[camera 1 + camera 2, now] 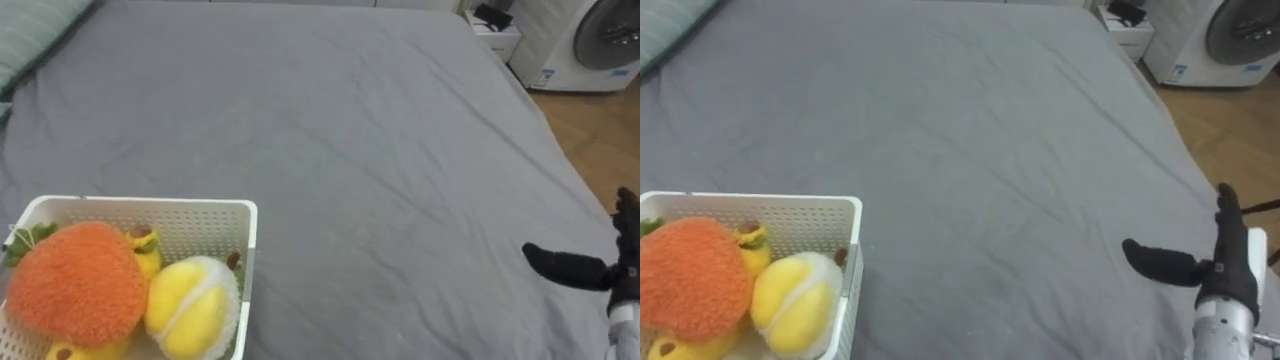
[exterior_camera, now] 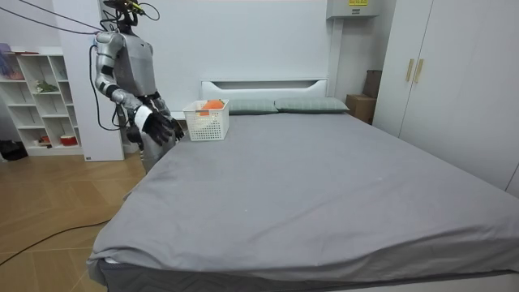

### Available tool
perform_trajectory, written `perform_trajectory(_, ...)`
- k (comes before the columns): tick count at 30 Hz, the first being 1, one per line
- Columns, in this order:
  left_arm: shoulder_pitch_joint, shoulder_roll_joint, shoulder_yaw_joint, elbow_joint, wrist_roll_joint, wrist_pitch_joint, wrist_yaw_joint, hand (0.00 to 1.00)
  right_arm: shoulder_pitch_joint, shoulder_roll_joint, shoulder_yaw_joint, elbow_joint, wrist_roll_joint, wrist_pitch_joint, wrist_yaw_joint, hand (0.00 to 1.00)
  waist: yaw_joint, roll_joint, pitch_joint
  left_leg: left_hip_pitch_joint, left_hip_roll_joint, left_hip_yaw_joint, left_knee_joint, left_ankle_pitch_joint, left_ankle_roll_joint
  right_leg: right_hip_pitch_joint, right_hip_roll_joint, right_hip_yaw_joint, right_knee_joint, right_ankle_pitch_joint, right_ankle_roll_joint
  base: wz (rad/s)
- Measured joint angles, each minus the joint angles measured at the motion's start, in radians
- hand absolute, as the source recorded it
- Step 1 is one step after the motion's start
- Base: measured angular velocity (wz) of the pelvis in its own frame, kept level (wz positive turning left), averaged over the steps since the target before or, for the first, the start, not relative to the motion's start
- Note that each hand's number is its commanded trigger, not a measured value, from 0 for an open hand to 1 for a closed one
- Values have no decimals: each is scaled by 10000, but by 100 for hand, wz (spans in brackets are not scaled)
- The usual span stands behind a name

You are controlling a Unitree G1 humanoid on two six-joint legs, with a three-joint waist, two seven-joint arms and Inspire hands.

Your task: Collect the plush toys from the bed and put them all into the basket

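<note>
A white basket (image 1: pixel 190 235) at the lower left of the grey bed (image 1: pixel 350 130) holds the plush toys (image 1: pixel 80 280). The right hand (image 1: pixel 1228 268), at lower right and well apart, is empty with its fingers spread.

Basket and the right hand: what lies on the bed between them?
Nothing. Bare grey sheet runs from the white basket of plush toys to the open right hand, as both eye views show.
</note>
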Motion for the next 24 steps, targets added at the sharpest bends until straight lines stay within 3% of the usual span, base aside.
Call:
perform_trajectory(4,43,-1,-99,5,-3,-24,237,0,158,413,3,2034,1548,-220,-511,0,-85,7,6,-46,1,-25,1,-27,-10,-24,6,24,0,-40,-6,0)
perform_trajectory(6,55,-4,-135,81,-6,-28,270,0,192,474,-3,2720,2056,-250,-751,0,-187,39,5,-78,1,-25,14,-70,-9,-22,1,48,6,-87,3,0)
perform_trajectory(11,84,4,-20,439,-68,-187,273,0,271,549,-305,5039,3044,-750,-957,0,-379,95,-45,-4,-4,-67,1,-85,-22,82,8,13,-1,-117,-1,1)
perform_trajectory(13,113,1,49,439,-66,-225,242,0,302,562,-417,5903,3293,-750,-734,0,-383,111,-13,0,-4,-82,-3,-89,-28,133,7,16,-1,-142,-3,4)
perform_trajectory(16,153,-2,106,446,53,-243,227,0,457,610,-410,7228,3536,-714,-290,0,-363,103,-44,-3,-10,-155,32,-131,-45,150,-10,-60,18,-251,-3,7)
perform_trajectory(24,274,-77,148,504,134,-237,223,0,829,871,345,8605,4376,-142,1627,0,-220,273,-76,160,-23,-354,41,-239,-81,364,-9,-249,-133,-365,-12,5)
